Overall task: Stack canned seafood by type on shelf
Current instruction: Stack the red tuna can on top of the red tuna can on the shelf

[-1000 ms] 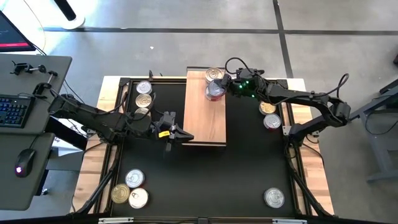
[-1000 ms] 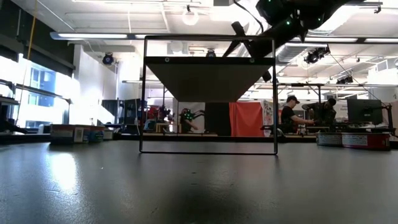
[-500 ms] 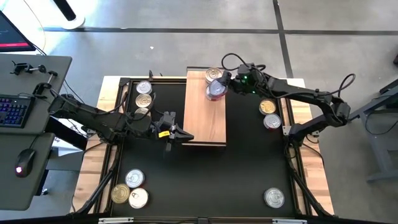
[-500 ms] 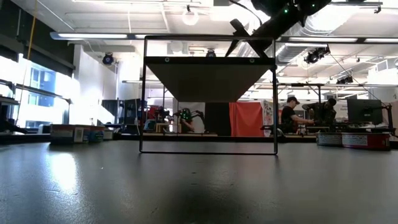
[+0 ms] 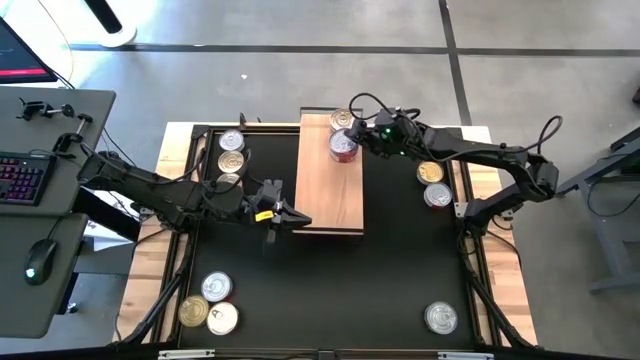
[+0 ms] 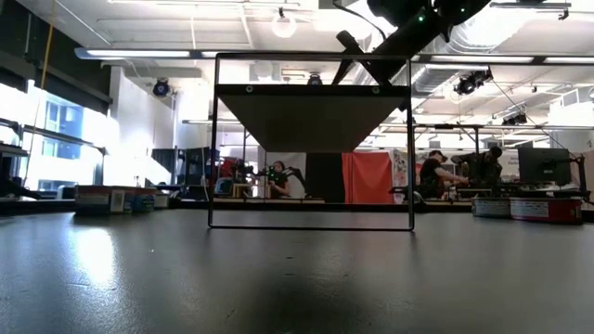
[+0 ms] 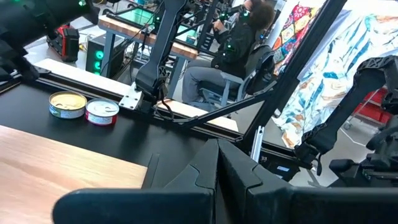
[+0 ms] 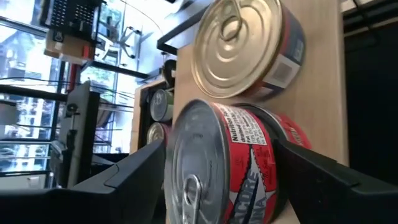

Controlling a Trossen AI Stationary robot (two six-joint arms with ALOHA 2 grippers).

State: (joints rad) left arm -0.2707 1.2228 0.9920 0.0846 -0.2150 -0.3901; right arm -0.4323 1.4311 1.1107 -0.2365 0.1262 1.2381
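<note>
The shelf [image 5: 330, 175] is a light wooden board raised on a black frame [image 6: 311, 116] in the middle of the table. At its far end stand a gold-lidded can [image 5: 341, 119] and a stack of two red-labelled cans [image 5: 345, 145]. My right gripper [image 5: 362, 137] reaches in from the right and is shut on the top red can [image 8: 217, 168]. My left gripper [image 5: 292, 217] hangs shut beside the shelf's left edge, near its front corner; whether it touches the board I cannot tell. My right gripper pinches the top red can by its round side wall [image 8: 264, 171], one finger [image 8: 124, 180] on each side. The fingers slant down from the table's right. The can sits lid up on the lower red can [image 8: 292, 134].
Loose cans lie on the black tabletop: three at the far left [image 5: 231, 160], three at the near left [image 5: 212, 303], two at the right [image 5: 434, 183] and one at the near right [image 5: 441, 318]. A person sits beyond the table [image 7: 236, 43].
My right gripper has tipped its fingers further down and edged toward the table's left at the shelf's far end, its fingers as far apart as before. The red can has come down and to the left onto the lower can.
</note>
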